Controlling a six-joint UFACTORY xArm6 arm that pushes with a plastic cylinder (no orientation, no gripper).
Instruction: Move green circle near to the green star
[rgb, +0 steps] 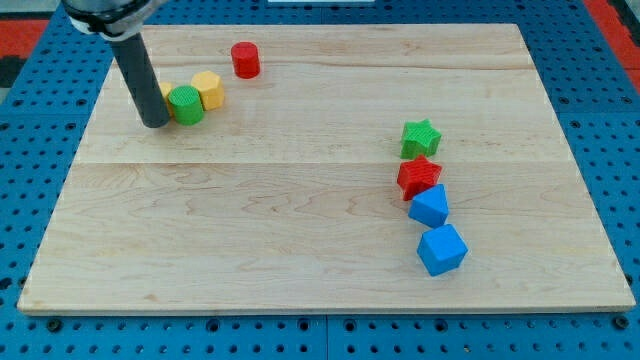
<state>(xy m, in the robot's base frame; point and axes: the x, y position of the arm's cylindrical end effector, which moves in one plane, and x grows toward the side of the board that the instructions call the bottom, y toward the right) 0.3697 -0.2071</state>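
The green circle (186, 104) is a round green block near the board's upper left. My tip (155, 122) stands just left of it, close to or touching its left side. A yellow block (208, 89) touches the circle's upper right, and another yellow piece (166, 91) peeks out behind the rod. The green star (421, 138) lies far away at the view's right, at the top of a column of blocks.
A red cylinder (245, 60) stands above and right of the yellow block. Below the green star lie a red star (419, 177), a blue block (430, 206) and a blue cube (441, 249). The wooden board (300, 230) rests on a blue perforated table.
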